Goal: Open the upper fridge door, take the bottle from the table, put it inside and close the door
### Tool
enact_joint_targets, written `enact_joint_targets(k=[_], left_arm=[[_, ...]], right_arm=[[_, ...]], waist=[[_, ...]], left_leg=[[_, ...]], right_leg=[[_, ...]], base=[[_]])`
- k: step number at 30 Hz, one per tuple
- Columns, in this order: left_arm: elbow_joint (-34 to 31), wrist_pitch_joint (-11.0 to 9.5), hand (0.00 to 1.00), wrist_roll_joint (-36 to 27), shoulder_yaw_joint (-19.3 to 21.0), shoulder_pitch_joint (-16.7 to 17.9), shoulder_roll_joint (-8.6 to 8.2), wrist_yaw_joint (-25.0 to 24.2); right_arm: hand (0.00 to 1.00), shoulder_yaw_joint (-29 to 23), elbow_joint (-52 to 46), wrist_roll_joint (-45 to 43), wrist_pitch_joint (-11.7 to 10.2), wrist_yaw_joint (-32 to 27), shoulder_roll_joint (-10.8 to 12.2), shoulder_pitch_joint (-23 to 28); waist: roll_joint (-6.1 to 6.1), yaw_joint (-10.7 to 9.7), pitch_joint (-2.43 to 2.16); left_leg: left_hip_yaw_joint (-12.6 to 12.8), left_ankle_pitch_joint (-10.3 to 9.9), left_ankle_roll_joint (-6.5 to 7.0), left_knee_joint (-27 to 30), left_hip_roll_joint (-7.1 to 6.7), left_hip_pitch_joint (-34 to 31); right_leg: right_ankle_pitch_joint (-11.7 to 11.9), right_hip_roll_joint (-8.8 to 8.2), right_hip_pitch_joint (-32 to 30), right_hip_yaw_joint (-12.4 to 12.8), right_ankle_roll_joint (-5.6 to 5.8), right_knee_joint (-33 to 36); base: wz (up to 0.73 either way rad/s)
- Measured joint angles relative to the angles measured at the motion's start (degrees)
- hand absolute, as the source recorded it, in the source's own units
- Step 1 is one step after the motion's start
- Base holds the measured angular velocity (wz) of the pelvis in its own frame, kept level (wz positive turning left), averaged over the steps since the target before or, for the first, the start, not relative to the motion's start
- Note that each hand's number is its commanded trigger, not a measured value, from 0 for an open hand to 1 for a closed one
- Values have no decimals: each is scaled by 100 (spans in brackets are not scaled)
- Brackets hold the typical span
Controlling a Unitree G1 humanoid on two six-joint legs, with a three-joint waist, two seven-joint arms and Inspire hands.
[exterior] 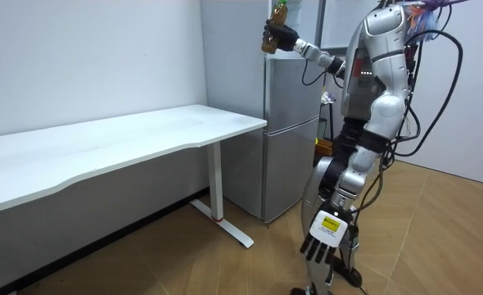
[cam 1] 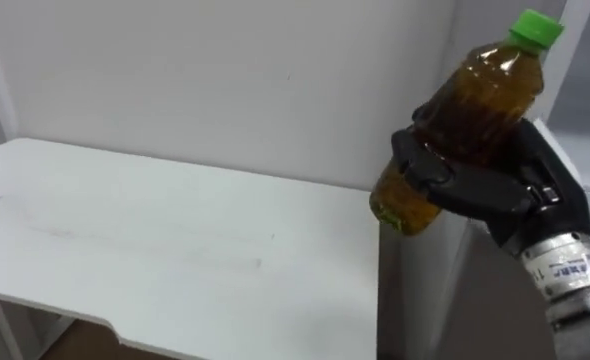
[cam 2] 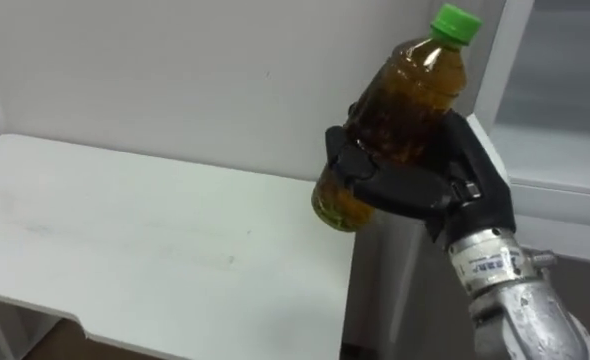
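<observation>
Aloft, bottle [cam 1: 472, 105] in right hand [cam 1: 520, 180]

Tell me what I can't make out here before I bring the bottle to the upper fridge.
- Fridge: the eye views cut it off at the right edge. In the room view the raised arm crosses its top, so whether the upper door is open, and what is inside, is unclear.
- Bottle: the right hand wraps round its middle in both eye views, and it is too small in the room view.
</observation>
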Motion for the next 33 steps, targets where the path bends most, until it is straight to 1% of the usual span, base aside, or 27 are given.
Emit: enact_joint_targets(k=[3, 4, 6, 9, 11, 14, 17, 22, 24, 28, 31, 33], left_arm=[[0, -14, 0, 2, 14, -9, 0, 0], [1, -15, 0, 2, 17, -10, 0, 0], [16, -47, 0, 2, 34, -19, 0, -1], [40, -88, 0, 8, 115, -4, -1, -8], [18, -91, 0, 11, 182, -7, 1, -28], [21, -89, 0, 15, 300, 4, 6, -35], [21, -82, 0, 15, 325, 9, 12, -36], [22, -81, 0, 17, 334, 0, 15, -36], [35, -81, 0, 19, 430, -1, 5, -36], [71, -81, 0, 15, 548, -1, 6, -35], [69, -86, 0, 17, 548, -13, 8, -35], [64, -86, 0, 17, 547, -12, 23, -35]], right_arm=[[100, -361, -303, 5, -2, 2, -116, 141], [100, -406, -328, 5, -3, -2, -116, 141], [100, -562, -377, -21, -3, -10, -119, 142], [100, -698, -422, -20, -3, -45, -123, 168], [100, -841, -469, -41, -7, -46, -138, 265], [100, -997, -470, -96, -5, -46, -138, 422], [100, -1049, -470, -152, -4, -70, -138, 476], [100, -1145, -470, -244, -1, -200, -137, 477], [100, -1340, -470, -297, 0, -228, -141, 475], [100, -1619, -459, -256, 0, -348, -160, 475], [100, -1693, -436, -250, -1, -406, -216, 474], [100, -1691, -278, -209, -1, -406, -354, 472]], waist=[[-10, -17, -7], [-12, -24, -8], [-22, -115, -14], [-38, -187, -24], [-61, -212, -40], [-84, -244, -41], [-78, -308, -22], [-79, -378, -17], [-110, -440, -7], [-151, -462, 0], [-165, -476, 1], [-188, -465, 4]], left_leg=[[61, -3, -3, -12, 9, 33], [74, -3, -4, -14, 13, 39], [126, -5, -7, -42, 25, 83], [166, -6, -10, -86, 34, 132], [204, -10, -16, -92, 45, 157], [253, -38, -38, -97, 72, 254], [306, -65, -51, -87, 102, 327], [410, -89, -69, -90, 148, 379], [411, -92, -71, -97, 151, 377], [417, -97, -75, -100, 155, 371], [431, -100, -78, -104, 162, 366], [434, -103, -83, -102, 174, 366]], right_leg=[[0, -1, 4, 19, 1, 0], [0, 0, 3, 24, 1, 0], [1, 9, 6, 59, 1, -2], [1, 22, 13, 107, 0, -10], [2, 37, 14, 171, -2, -21], [23, 75, 110, 241, -7, -86], [29, 97, 167, 282, -15, -90], [35, 127, 167, 364, -25, -90], [35, 132, 167, 366, -25, -90], [35, 135, 150, 370, -25, -91], [35, 140, 134, 369, -25, -93], [35, 148, 134, 368, -25, -94]], base=[[-8], [-12], [-11], [-9], [-11], [-12], [-9], [-10], [0], [0], [-1], [0]])
